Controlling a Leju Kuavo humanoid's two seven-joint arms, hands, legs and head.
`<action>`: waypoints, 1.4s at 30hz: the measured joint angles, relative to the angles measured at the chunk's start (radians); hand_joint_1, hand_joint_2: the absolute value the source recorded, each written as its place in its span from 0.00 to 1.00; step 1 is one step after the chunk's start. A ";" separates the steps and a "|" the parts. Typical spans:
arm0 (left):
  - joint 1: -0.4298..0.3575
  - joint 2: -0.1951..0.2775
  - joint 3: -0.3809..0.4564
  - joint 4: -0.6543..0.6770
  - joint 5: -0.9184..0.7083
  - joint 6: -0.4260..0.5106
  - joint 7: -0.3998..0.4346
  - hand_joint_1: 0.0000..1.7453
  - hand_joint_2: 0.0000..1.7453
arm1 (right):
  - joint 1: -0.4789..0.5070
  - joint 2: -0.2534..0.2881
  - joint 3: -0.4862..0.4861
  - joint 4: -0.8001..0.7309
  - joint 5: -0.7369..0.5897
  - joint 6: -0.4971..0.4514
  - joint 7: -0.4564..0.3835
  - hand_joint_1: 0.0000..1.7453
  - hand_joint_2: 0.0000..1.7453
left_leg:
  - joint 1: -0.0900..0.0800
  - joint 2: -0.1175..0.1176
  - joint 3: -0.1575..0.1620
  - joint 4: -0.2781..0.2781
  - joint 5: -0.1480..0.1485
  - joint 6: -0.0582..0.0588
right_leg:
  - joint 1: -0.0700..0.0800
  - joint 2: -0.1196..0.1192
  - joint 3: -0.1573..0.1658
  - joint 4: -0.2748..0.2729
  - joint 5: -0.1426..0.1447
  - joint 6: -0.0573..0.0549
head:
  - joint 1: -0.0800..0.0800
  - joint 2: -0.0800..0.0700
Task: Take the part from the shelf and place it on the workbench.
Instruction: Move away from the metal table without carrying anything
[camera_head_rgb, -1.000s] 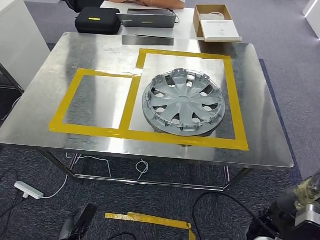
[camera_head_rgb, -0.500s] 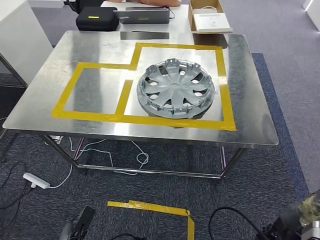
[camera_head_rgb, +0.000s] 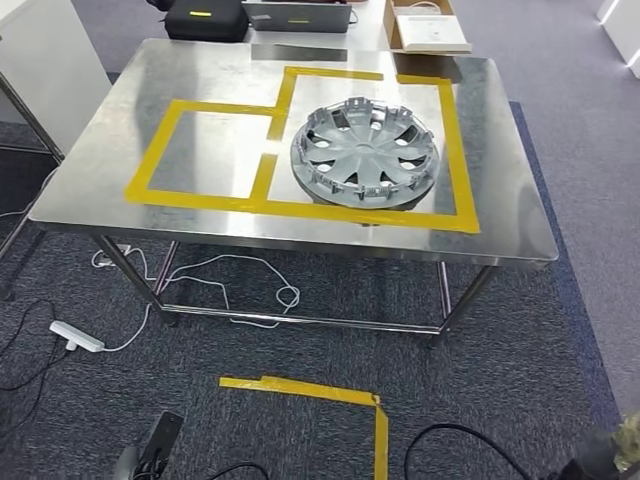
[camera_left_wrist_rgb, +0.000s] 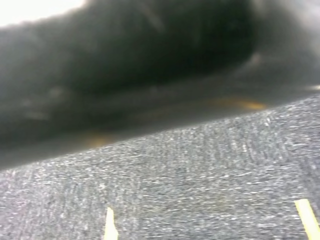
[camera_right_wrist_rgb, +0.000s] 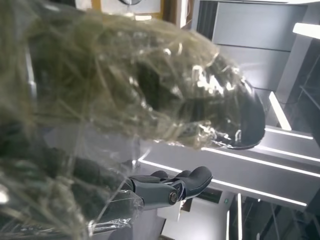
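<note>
Part, a grey plastic spoked wheel cover (camera_head_rgb: 364, 152), lies flat on the steel desk (camera_head_rgb: 98, 170) inside the larger yellow tape outline (camera_head_rgb: 459, 150), which marks its placement zone. Right robot hand (camera_right_wrist_rgb: 170, 187) grasps nothing, fingers extended; left: cannot tell.

Yellow floor tape (camera_head_rgb: 317, 390), white power strip (camera_head_rgb: 76, 337), black case (camera_head_rgb: 205, 20).
</note>
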 joint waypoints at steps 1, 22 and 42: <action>0.000 -0.001 0.002 0.000 0.000 0.001 0.000 0.00 0.00 | 0.002 0.000 -0.004 -0.001 -0.003 0.000 -0.002 0.00 0.00 | 0.000 0.000 -0.011 0.000 0.010 -0.003 | 0.000 0.000 0.054 -0.068 0.028 -0.004 | 0.000 0.000; 0.000 0.000 0.024 0.000 0.012 0.006 -0.006 0.00 0.00 | 0.034 0.015 -0.051 -0.013 -0.018 0.008 -0.039 0.00 0.00 | 0.000 -0.007 0.099 0.016 -0.094 -0.028 | 0.008 -0.006 0.030 -0.233 0.136 -0.033 | -0.007 0.000; 0.005 0.001 0.071 -0.002 0.029 0.014 -0.013 0.00 0.00 | 0.053 0.107 -0.193 0.035 -0.081 0.082 -0.097 0.00 0.00 | 0.002 -0.004 -0.088 0.171 -0.121 -0.054 | 0.006 -0.007 0.160 -0.310 0.079 -0.067 | -0.011 0.000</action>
